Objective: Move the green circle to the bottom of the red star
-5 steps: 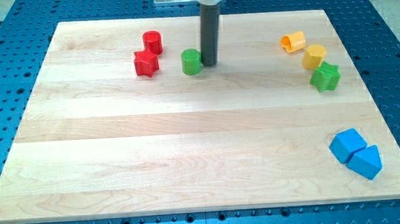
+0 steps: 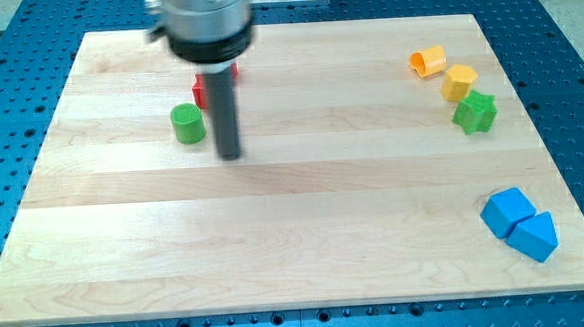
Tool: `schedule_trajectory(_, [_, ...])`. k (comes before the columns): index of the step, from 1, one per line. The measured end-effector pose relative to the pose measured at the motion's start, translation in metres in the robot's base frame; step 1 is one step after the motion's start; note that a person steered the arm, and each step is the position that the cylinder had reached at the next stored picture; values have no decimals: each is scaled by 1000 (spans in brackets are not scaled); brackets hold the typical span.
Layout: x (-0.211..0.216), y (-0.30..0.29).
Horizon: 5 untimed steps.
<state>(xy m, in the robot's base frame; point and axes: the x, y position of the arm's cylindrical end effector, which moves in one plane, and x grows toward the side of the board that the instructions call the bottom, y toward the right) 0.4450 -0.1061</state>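
The green circle (image 2: pixel 188 124) sits on the wooden board at the upper left. My tip (image 2: pixel 230 155) rests on the board just right of it and slightly lower, a small gap apart. The rod and its mount hide most of the red star (image 2: pixel 201 90); only a red sliver shows left of the rod, above the green circle. The red cylinder is hidden behind the mount.
At the upper right lie a yellow ring-like block (image 2: pixel 428 61), a yellow hexagon (image 2: pixel 459 81) and a green star (image 2: pixel 475 112). Two blue blocks (image 2: pixel 518 224) sit at the lower right near the board's edge (image 2: pixel 299 305).
The green circle has moved left and down, from right of the red star to below it. My tip has moved left and down along with it.
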Motion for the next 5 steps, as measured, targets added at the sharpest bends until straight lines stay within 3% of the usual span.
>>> schedule_trajectory(1, [-28,-112])
schedule_trajectory(4, [-41,-17])
schedule_trajectory(5, [-12,-16])
